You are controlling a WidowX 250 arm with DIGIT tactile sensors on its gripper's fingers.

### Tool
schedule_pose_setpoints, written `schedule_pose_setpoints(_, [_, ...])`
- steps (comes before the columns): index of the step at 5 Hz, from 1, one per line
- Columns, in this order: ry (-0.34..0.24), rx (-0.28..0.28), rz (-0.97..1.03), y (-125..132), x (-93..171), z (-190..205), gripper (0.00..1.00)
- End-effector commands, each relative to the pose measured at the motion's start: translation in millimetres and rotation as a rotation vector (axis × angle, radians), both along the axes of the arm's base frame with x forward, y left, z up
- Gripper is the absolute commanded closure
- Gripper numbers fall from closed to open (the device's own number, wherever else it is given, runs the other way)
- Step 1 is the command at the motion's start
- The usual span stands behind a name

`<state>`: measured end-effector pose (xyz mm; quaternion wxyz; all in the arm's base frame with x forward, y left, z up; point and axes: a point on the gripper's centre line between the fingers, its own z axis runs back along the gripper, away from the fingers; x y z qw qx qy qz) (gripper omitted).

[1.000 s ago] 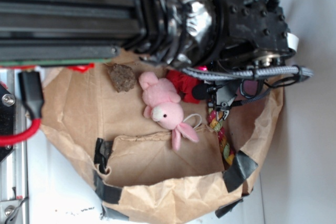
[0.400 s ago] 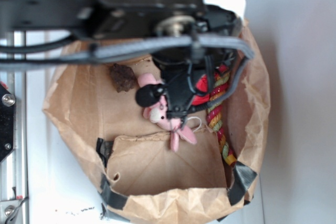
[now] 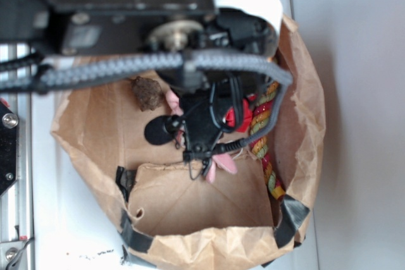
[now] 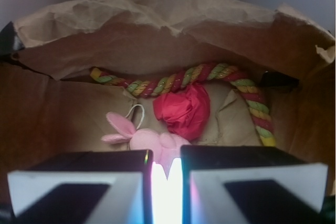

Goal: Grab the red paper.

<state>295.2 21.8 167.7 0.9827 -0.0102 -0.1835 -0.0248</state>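
Below the gripper (image 4: 167, 174), inside a brown paper bag (image 3: 297, 124) with crumpled, folded-down walls, lie the few things that fill the scene. Just ahead of the fingertips in the wrist view sits the red paper (image 4: 184, 109), a wrinkled bright red ball resting on the bag's floor; from the exterior camera only a sliver of it (image 3: 235, 117) shows past the arm. Touching its near side and closest to the gripper is a pink plush bunny (image 4: 140, 136), its long ears pointing away to one side and a thin white loop at its head. Beyond the red paper, a red-yellow-green twisted rope (image 4: 173, 80) runs along the foot of the bag's far wall and bends back toward the camera on the right; the ball lies against this rope. Off to the side in the exterior view, apart from the rest, sits a brown, rough lump (image 3: 147, 93) on the bag floor. Black tape patches (image 3: 292, 214) hold the bag's rim at several spots. The gripper's two fingers stand close together, with only a narrow bright gap between them, holding nothing, above the bunny.
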Motion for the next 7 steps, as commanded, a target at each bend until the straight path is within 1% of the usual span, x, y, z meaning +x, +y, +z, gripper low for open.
schedule_pose_setpoints(1, [-0.034,0.001,-0.006,8,11,3,0.0])
schedule_pose_setpoints(3, [-0.005,0.017,-0.034,7,23,-26,0.0])
schedule_pose_setpoints(4, [0.018,0.007,-0.04,10,30,-41,0.0])
schedule_pose_setpoints(5, [0.048,0.019,-0.054,7,33,-56,0.0])
schedule_pose_setpoints(6, [0.062,0.024,-0.053,20,51,-64,0.0])
schedule_pose_setpoints(7, [0.075,0.021,-0.046,20,53,-69,0.0])
